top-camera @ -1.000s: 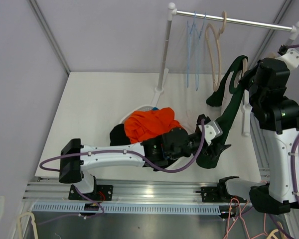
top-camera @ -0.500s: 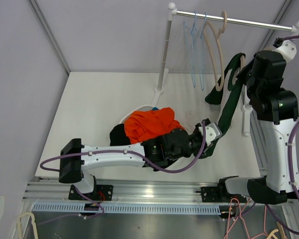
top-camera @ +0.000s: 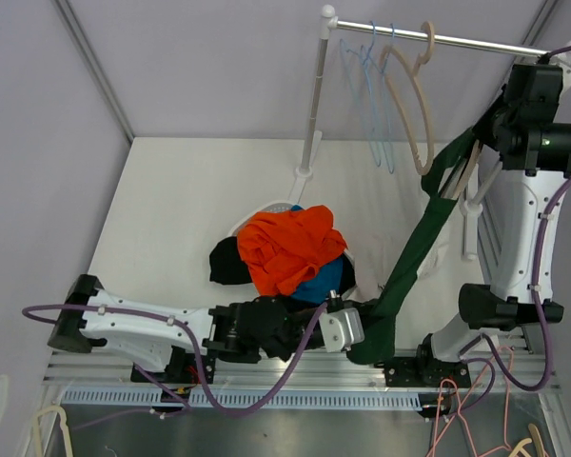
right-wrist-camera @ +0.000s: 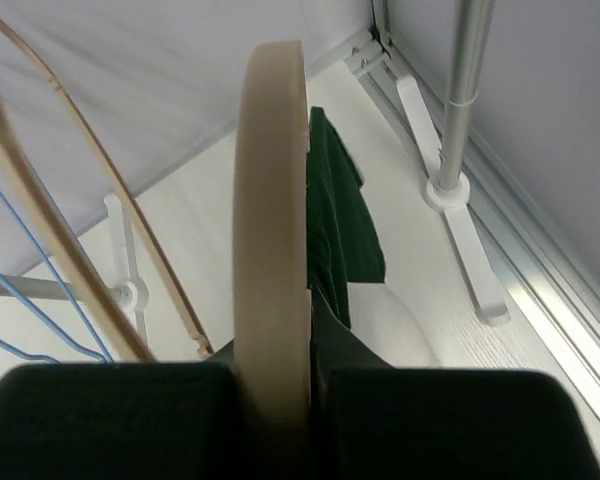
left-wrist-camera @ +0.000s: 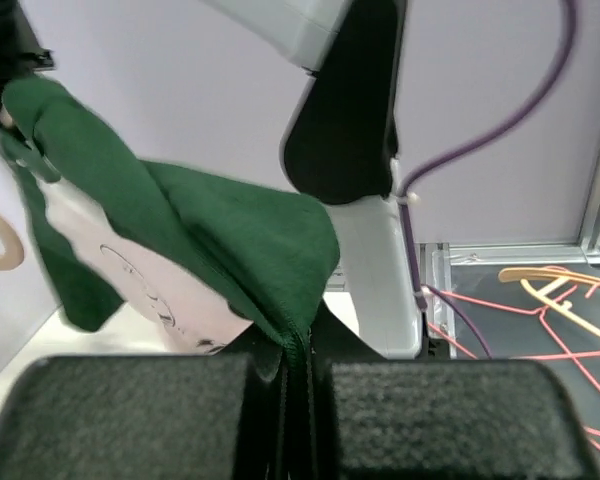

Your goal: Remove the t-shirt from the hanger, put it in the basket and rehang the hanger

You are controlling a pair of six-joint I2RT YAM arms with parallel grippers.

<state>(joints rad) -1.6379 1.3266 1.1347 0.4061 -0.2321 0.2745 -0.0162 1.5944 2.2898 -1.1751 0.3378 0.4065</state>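
Observation:
The dark green t-shirt (top-camera: pixel 414 252) is stretched in a long diagonal band from the upper right down to the near edge. Its top end still hangs on the beige wooden hanger (top-camera: pixel 463 179), which my right gripper (top-camera: pixel 478 152) holds raised beside the rack. In the right wrist view that gripper (right-wrist-camera: pixel 280 380) is shut on the hanger (right-wrist-camera: pixel 270 200), with green t-shirt cloth (right-wrist-camera: pixel 335 230) just behind it. My left gripper (top-camera: pixel 360 333) is high over the front edge, shut on the shirt's lower hem. The left wrist view shows the t-shirt (left-wrist-camera: pixel 210 230) pinched in the left gripper (left-wrist-camera: pixel 300 400).
A pile of clothes topped by an orange garment (top-camera: pixel 290 243) lies mid-table. The rack's rail (top-camera: pixel 447 40) carries a second wooden hanger (top-camera: pixel 409 95) and blue wire hangers (top-camera: pixel 371 105). Its left pole (top-camera: pixel 313 105) stands behind the pile; its right upright (top-camera: pixel 471 224) is beside the shirt.
My left gripper closed on the shirt's hem and pulled it back toward the near edge. My right arm moved the hanger back and slightly down, so the shirt is now drawn taut.

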